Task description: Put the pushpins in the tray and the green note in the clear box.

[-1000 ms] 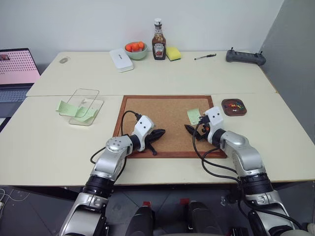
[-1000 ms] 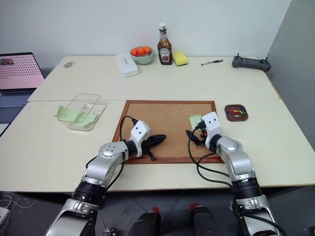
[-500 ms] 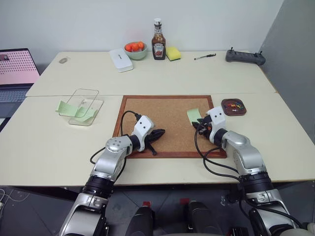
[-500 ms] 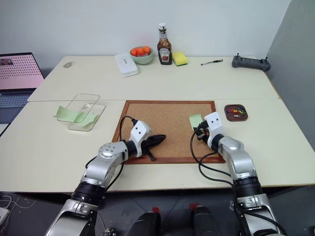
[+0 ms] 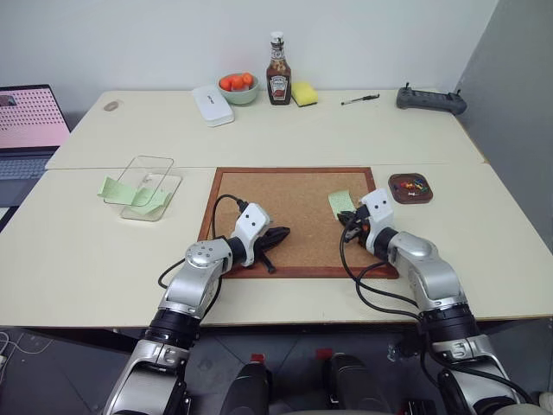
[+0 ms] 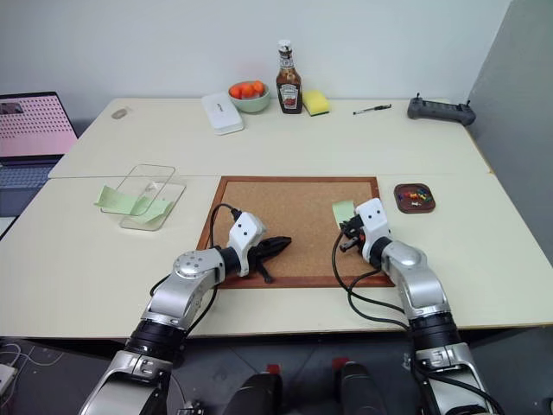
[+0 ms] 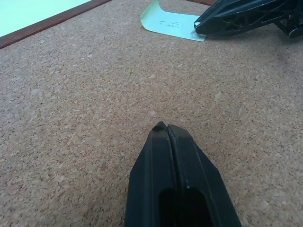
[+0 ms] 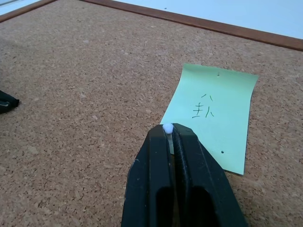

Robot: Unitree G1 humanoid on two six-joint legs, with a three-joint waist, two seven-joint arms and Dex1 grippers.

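A pale green note (image 8: 215, 113) with dark handwriting lies flat on the corkboard (image 5: 285, 199), near its right edge. The right tool (image 8: 168, 128) sits at the note's near edge, its two black fingers clenched on a tiny white-headed pushpin (image 8: 167, 127) that peeks out between the tips. More pushpins (image 5: 417, 183), seen as coloured dots, lie in the small red-brown tray (image 5: 399, 191), which rests on the desk (image 5: 78, 251) just beside the board's right corner. The left tool (image 7: 166, 128) hovers low over bare cork on the board's left half, pinched tight with nothing in it. Well off to the left stands the clear box (image 5: 155, 194) with two more green notes, one lying in it and one sticking out at its left. At the back of the desk are a white case (image 5: 212, 105), a bowl of oranges (image 5: 239, 86), a ketchup bottle (image 5: 278, 78), a yellow sponge (image 5: 304, 93), a pen (image 5: 359, 100) and a dark controller (image 5: 430, 100).
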